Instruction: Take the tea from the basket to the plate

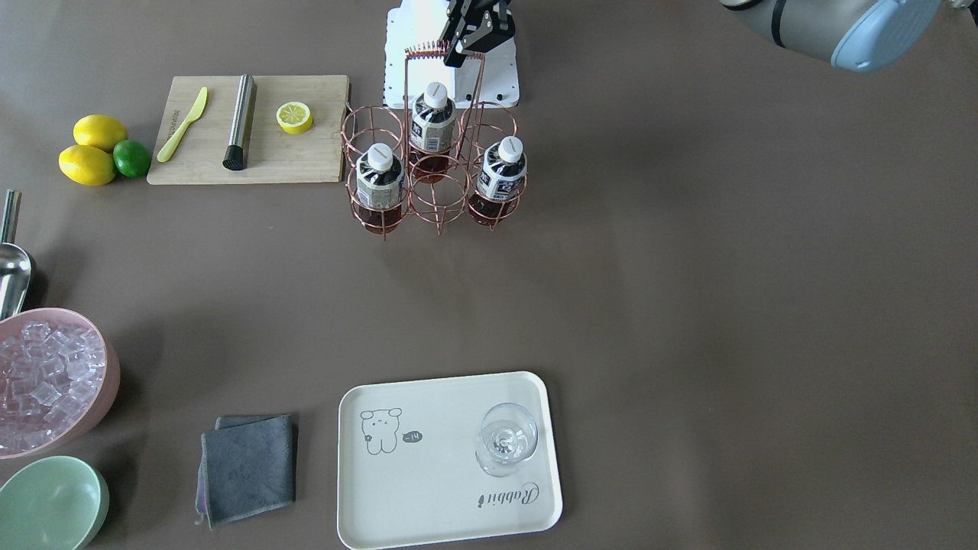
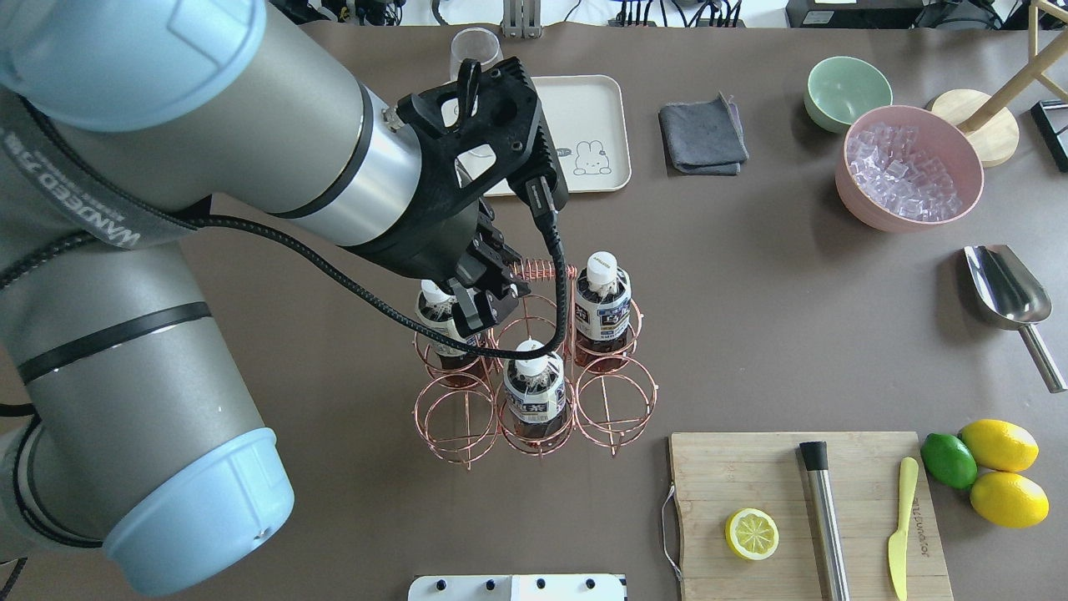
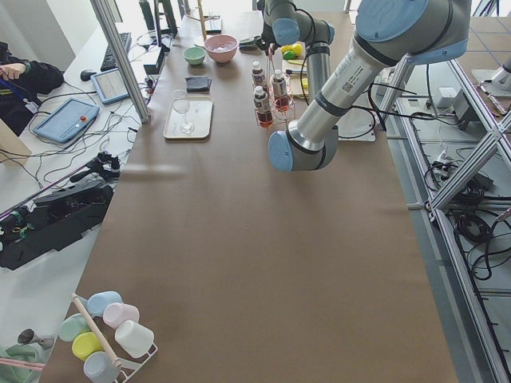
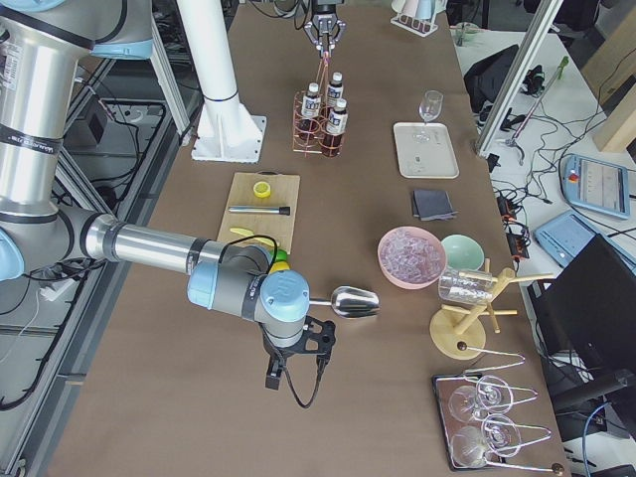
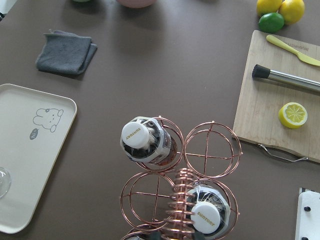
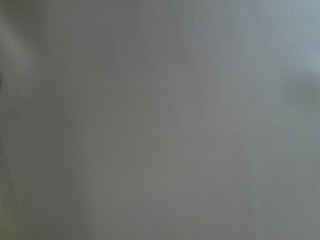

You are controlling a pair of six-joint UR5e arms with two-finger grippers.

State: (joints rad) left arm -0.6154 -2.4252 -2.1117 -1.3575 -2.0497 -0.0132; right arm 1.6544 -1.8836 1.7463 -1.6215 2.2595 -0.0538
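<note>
The copper wire basket (image 1: 439,206) hangs over the table from my left gripper and holds three tea bottles (image 1: 380,179) (image 1: 433,122) (image 1: 502,172) with white caps. In the overhead view the basket (image 2: 617,409) shows two bottles plainly (image 2: 602,305) (image 2: 534,392); the third is partly hidden under my left gripper (image 2: 488,307). That gripper (image 1: 474,42) grips the coiled handle, above the bottles. The cream plate (image 1: 428,489) lies apart, across the table, with a wine glass (image 1: 506,439) on it. My right gripper (image 4: 293,363) shows only in the exterior right view; it is open.
A wooden cutting board (image 1: 306,160) with a lemon half (image 1: 294,117), a steel muddler (image 1: 240,121) and a yellow knife (image 1: 182,124) lies beside the basket. Lemons and a lime (image 1: 131,158), a pink ice bowl (image 1: 107,382), a mint bowl (image 1: 50,504), a grey cloth (image 1: 248,467) and a scoop (image 1: 11,267) are around.
</note>
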